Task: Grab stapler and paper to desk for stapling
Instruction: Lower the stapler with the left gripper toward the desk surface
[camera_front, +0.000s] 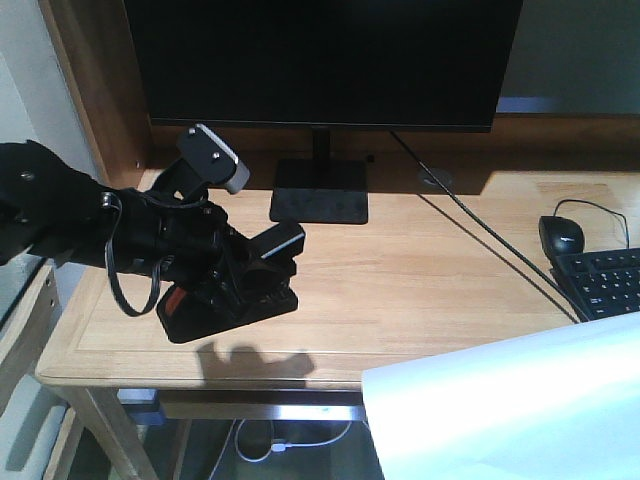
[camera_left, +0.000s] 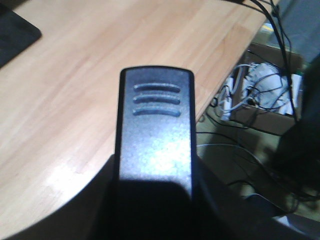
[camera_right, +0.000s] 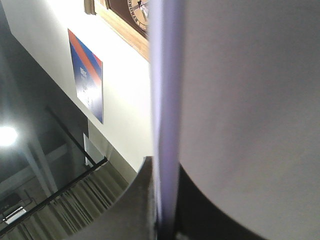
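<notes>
Your left gripper (camera_front: 258, 280) is clamped on the stapler (camera_front: 215, 320); in the left wrist view its dark fingers (camera_left: 90, 215) sit on both sides of the body. The stapler is small and black w/ an orange patch at the end nearest the arm. Its top is textured plastic w/ three raised ridges near the tip. It's low at the front-left part of the desk (camera_front: 420, 270), w/ its shadow just in front of it. Can't tell if the base touches the wood.

Your right gripper (camera_right: 165, 225) is pinching the paper (camera_front: 520, 400). The right wrist cam sees the sheets edge-on, running up out of the gap btwn the two fingers (camera_right: 135, 200). The paper is plain white, blank and much bigger than the stapler. In the front view it fills the lower-right corner, up off the desk and overlapping the front-right edge.

The desk is light wood w/ a raised rim. At the back there's a monitor (camera_front: 320, 60) on a black base, and at right a keyboard (camera_front: 605, 280) and mouse (camera_front: 561, 234). A cable (camera_front: 480, 225) runs diagonally across the top.
</notes>
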